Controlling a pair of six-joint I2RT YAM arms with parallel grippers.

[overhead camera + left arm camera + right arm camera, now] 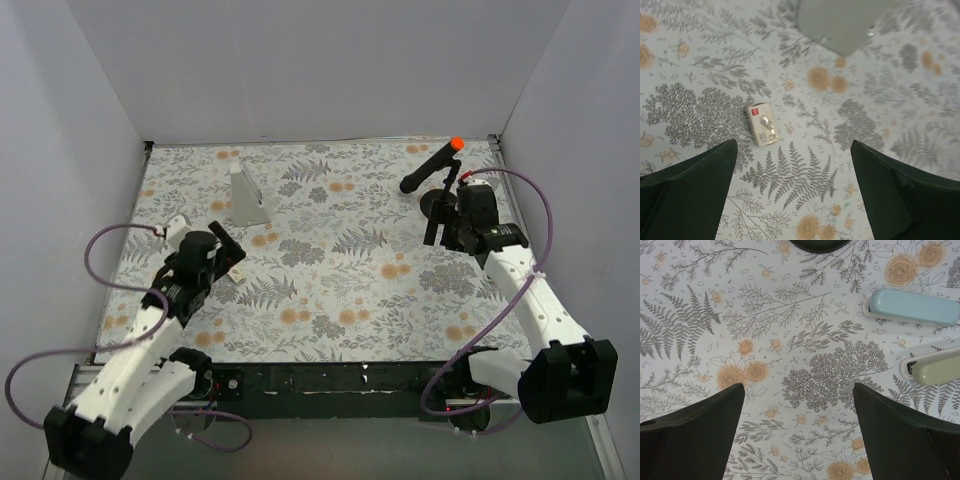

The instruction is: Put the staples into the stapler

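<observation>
White plain walls [300, 60] close the counter [330, 290] on three sides, and a cloth printed with grey ferns and orange flowers covers it.

A grey-white wedge [840, 25], smooth and matte, stands toward the far left of this cloth. The staples [762, 124] are in a tiny whitish cardboard packet with a red mark on one end. It lies flat on the near side of the wedge, apart from it.

The left tool [793, 145] hangs over the cloth just near of the packet. Its two dark fingers are spread wide and have hold of nothing. I think it is placed so because the packet is the first thing to pick. The packet lies a little to one side of the gap, close to one finger, so the tool needs a small shift before closing.

Two staplers lie well apart from the wedge, on the right arm's side. One is a light blue stapler [912, 306], the other a pale green stapler [935, 371]. Both are long rounded bars of glossy plastic, lying flat and closed.

The right tool [799, 387] hovers beside them, also wide open and empty, probably to be ready for opening one.
</observation>
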